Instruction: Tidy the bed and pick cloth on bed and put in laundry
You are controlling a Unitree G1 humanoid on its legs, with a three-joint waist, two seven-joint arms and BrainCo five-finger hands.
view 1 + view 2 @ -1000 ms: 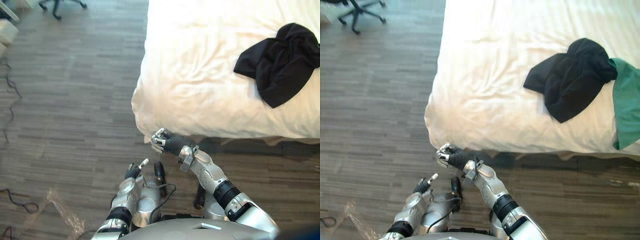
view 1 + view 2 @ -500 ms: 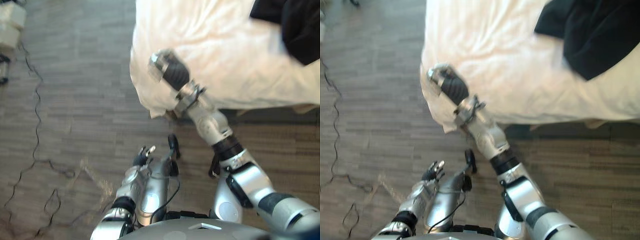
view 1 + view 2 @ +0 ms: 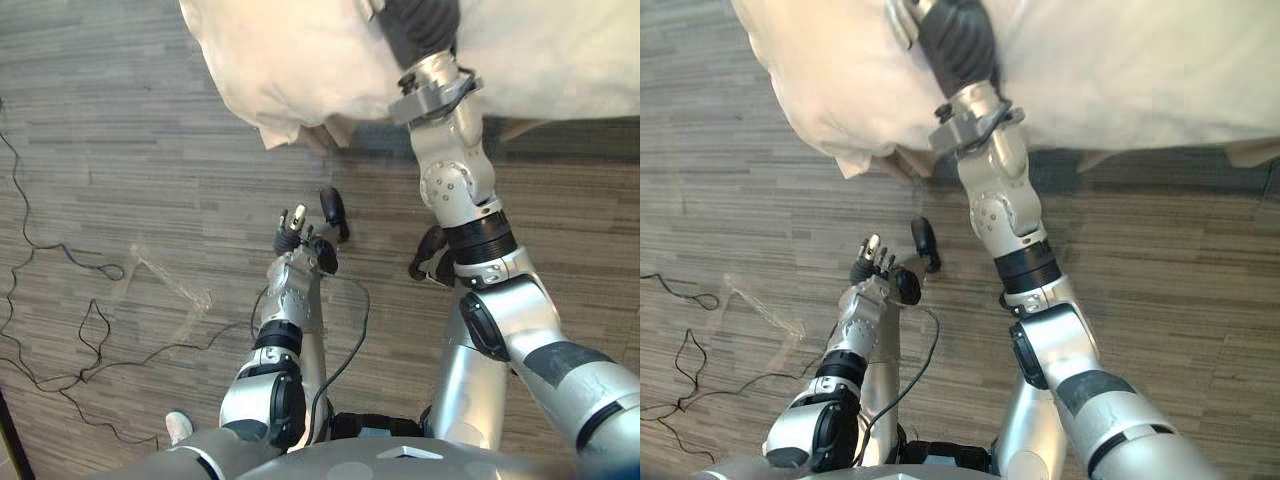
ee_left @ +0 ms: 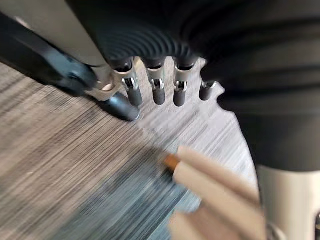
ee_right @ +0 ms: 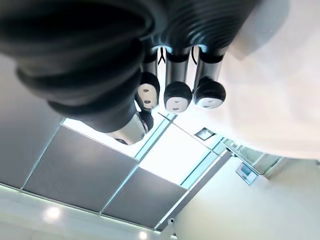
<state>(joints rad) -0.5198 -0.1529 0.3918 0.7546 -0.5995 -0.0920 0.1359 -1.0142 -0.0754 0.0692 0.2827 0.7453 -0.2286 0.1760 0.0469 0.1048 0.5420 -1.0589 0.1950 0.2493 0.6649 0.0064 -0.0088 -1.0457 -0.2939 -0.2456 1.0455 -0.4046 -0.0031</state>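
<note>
Sitting at the top edge of the left eye view, right hand [image 3: 425,22] lies on the white bedding [image 3: 290,60], arm stretched up from lower right. Bedding spans the top of the frame, and its corner hangs down over the wood floor [image 3: 120,150] at upper centre. Left hand [image 3: 293,228] is mid-frame, low over the floor, well apart from the bedding and touching nothing.

Right eye view: same layout. Right hand's dark cover is at top centre against the bedding, left hand below it over the floor.

Left wrist view: fingers [image 4: 157,90] spread open, thumb [image 4: 121,106] off to the side, nothing in them. Floor beyond. Blurred beige shapes [image 4: 215,185] close by, cannot tell what they are.

Right wrist view: fingertips [image 5: 175,97] curled back toward the palm with pads bare, no cloth seen inside them. White bedding sits just beside the fingers. Ceiling panels [image 5: 75,170] behind.
</note>
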